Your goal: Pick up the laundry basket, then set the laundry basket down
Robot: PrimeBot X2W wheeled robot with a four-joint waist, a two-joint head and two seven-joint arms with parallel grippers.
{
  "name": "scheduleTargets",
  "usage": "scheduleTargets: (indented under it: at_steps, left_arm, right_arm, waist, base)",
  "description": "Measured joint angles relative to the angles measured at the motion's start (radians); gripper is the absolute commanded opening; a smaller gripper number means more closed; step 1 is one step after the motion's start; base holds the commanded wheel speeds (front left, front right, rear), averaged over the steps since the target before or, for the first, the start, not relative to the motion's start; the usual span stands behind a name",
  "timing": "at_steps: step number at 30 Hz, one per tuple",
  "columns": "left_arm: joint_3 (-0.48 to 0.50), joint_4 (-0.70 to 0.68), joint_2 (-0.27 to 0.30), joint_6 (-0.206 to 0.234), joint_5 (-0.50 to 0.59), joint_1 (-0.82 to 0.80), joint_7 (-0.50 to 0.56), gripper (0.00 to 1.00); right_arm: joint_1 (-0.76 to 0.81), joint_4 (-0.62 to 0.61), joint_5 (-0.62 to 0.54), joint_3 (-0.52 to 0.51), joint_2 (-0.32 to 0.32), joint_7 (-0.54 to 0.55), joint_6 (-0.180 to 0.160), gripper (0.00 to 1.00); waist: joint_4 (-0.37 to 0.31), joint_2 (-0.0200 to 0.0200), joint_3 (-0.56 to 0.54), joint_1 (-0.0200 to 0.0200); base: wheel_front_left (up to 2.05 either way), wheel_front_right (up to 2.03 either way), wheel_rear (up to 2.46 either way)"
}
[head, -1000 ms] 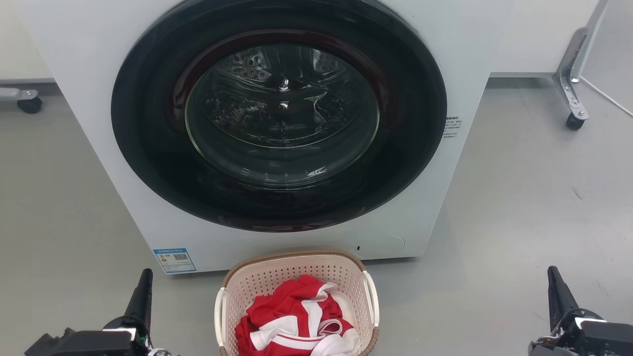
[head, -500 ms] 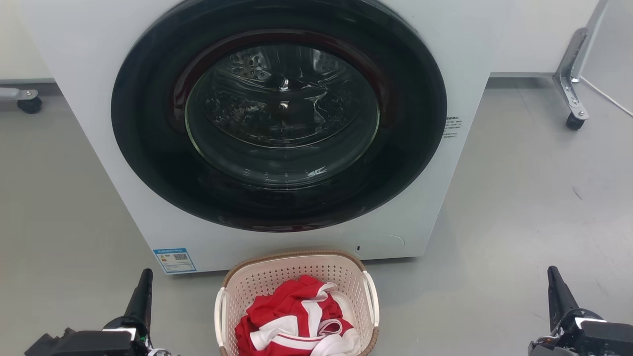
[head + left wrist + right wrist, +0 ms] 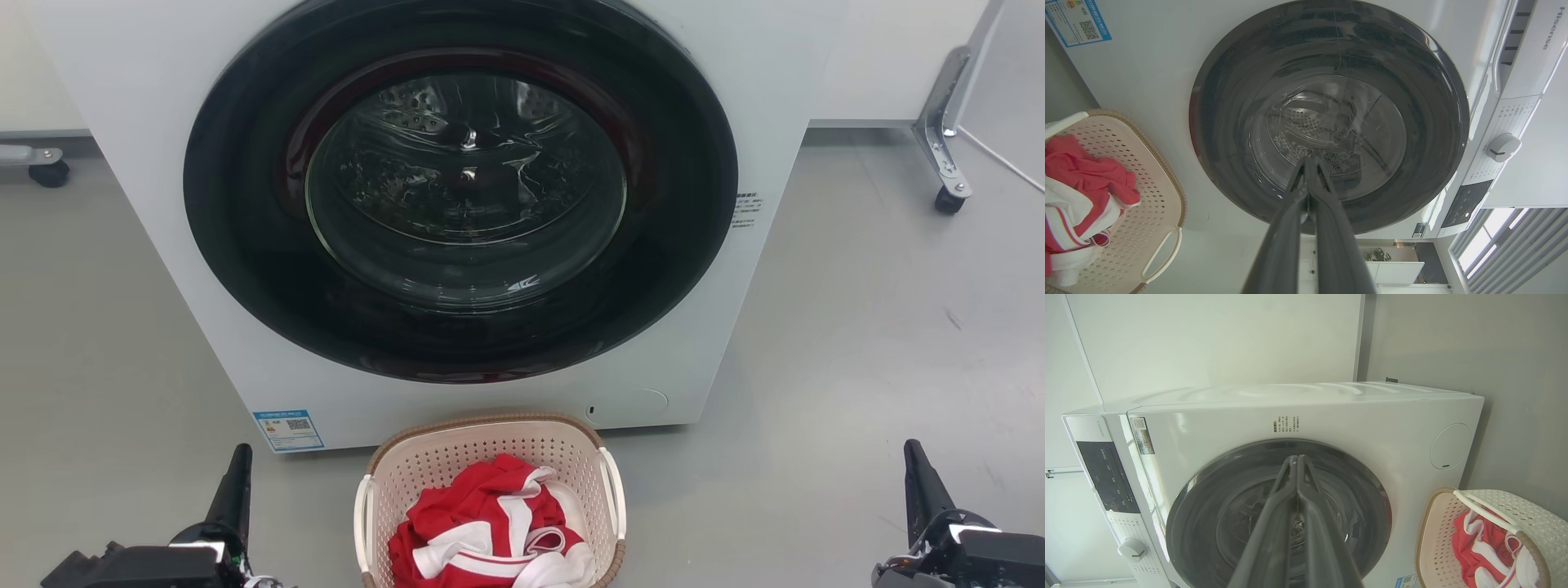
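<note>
The laundry basket (image 3: pixel 457 457), cream and perforated with a brown rim and white side handles, rests on the floor just in front of the washing machine. It holds red and white clothes (image 3: pixel 490 531). My left gripper (image 3: pixel 237 482) is shut, low at the left, well apart from the basket. Far out at the lower right, my right gripper (image 3: pixel 918 482) is shut too. In the left wrist view the basket (image 3: pixel 1163 204) lies at the left edge, and my left gripper (image 3: pixel 1308 163) has its fingers pressed together. The right wrist view has the basket (image 3: pixel 1429 539) at lower right and my right gripper (image 3: pixel 1295 459) with nothing in it.
A white front-loading washing machine (image 3: pixel 816 82) with a dark round door (image 3: pixel 461 188) stands right behind the basket. A metal frame leg with a castor (image 3: pixel 947 196) is at the back right, another castor (image 3: pixel 49 171) at the back left. Grey floor spreads to both sides.
</note>
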Motion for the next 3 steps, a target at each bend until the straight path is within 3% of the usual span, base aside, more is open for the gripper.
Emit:
scheduleTargets:
  at_steps: [3]
  left_arm:
    - [0.000,0.000,0.000,0.000,0.000,0.000,0.000,0.00]
  right_arm:
    - [0.000,0.000,0.000,0.000,0.000,0.000,0.000,0.00]
  waist:
    - [0.000,0.0000,0.000,0.0000]
  base:
    - [0.00,0.00,0.00]
